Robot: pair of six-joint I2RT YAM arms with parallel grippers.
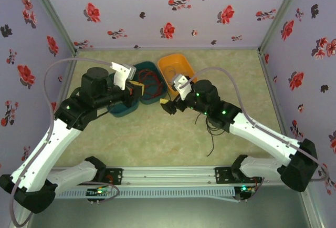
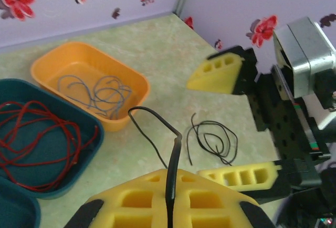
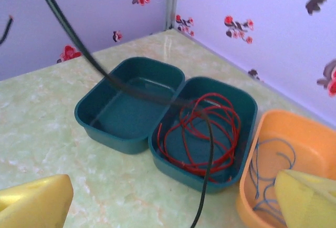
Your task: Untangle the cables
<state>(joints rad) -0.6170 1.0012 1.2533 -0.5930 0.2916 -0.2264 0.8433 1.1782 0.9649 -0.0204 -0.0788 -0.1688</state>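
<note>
From above, loose black cables (image 1: pixel 212 129) lie beneath the right arm; the left wrist camera finds the left gripper (image 2: pixel 170 183) pinched on one black cable (image 2: pixel 174 157), the right gripper (image 2: pixel 202 128) spread wide; right wrist: red cables (image 3: pixel 181 117) fill a teal tray (image 3: pixel 181 173).

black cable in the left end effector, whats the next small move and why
Probably carry the left end effector over the empty teal tray and release the black cable there: red cables lie in the other teal tray, blue cables in the orange tray, leaving it for black.
</note>
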